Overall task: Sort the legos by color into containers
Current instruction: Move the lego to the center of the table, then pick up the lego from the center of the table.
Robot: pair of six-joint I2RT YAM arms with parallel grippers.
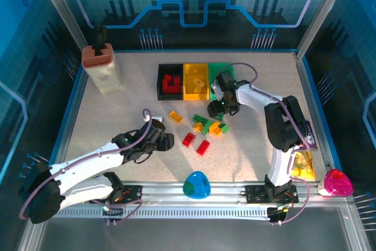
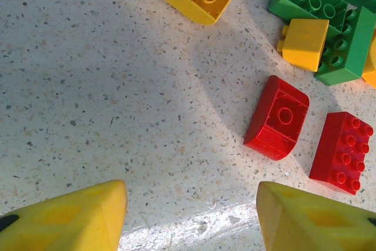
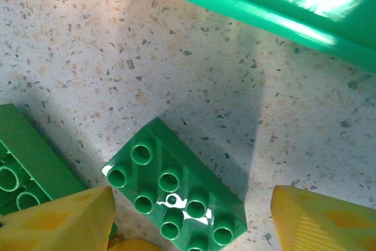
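One small green studded plastic brick (image 3: 170,189) lay between the right claw's (image 3: 191,204) spread fingers; a crooked squeeze could nip the second green brick (image 3: 23,163) beside one finger.

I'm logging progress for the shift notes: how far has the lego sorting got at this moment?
Done: red bricks sit in the black bin and yellow ones in the yellow bin. In hand: nothing gripped; the right gripper hangs open over a green brick near the green bin, the left gripper open short of a curved red brick. Left: several red, yellow and green bricks loose on the table.
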